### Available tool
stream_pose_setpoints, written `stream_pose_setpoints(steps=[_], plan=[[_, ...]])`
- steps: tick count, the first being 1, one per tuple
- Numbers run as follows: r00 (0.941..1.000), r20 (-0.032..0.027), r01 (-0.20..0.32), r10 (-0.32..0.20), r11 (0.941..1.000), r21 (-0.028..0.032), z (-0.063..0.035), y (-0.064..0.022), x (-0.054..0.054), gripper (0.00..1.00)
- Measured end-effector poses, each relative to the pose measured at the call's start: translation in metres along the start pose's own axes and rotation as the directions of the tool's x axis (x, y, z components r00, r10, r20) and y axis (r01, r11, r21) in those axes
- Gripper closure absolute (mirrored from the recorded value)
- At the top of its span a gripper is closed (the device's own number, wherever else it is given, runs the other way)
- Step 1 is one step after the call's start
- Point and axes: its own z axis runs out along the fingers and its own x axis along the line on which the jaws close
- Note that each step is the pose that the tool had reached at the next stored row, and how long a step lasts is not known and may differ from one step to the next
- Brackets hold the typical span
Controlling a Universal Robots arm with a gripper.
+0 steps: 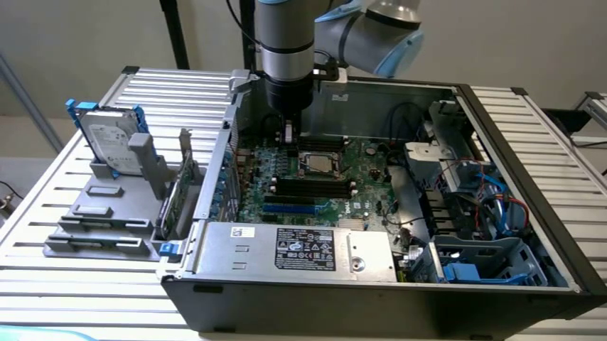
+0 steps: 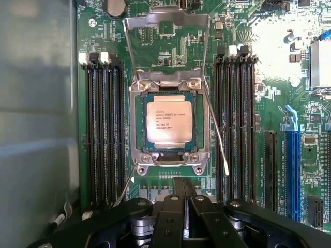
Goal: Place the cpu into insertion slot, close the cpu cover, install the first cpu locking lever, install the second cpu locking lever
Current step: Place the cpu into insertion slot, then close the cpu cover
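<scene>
In the exterior view the grey robot arm's black gripper [image 1: 287, 138] hangs inside the open black computer case [image 1: 379, 309], low over the green motherboard [image 1: 365, 167] and just beside the square black, silver-rimmed insertion slot [image 1: 318, 153], towards the exterior view's left of it; the small flat square cpu with its silver-grey metal top [image 1: 319, 164] lies in that slot. In the wrist view the gripper [image 2: 184, 182] has its two black fingers drawn together with nothing between them, the tips near the socket's edge but apart from it. The cpu [image 2: 169, 122] sits flat and square inside the insertion slot [image 2: 135, 147], between two banks of long black memory slots [image 2: 103, 129]. The thin silvery windowed cpu cover [image 2: 165, 21] is swung open, lying away from the chip on the side far from the gripper, and a thin steel wire lever [image 2: 217, 134] stands loose beside the socket. The chip is probably light, stiff and fragile, best touched at its edges alone; the cover looks like light, rigid sheet that pivots freely, best pushed at its free crossbar. The contacts beneath the chip and the board under the gripper's body are hidden; the cover's hinge line and a second wire near the opposite corner are hard to make out
</scene>
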Motion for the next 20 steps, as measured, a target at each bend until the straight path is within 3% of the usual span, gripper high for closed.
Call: stream_pose_setpoints(steps=[15, 20], plan=[[1.0000, -0.0079, -0.001, 0.001, 1.0000, 0.0004, -0.0005, 0.0000, 0.0000, 0.89], [1.0000, -0.0081, -0.001, 0.001, 1.0000, 0.0004, -0.0005, 0.0000, -0.0002, 0.89]])
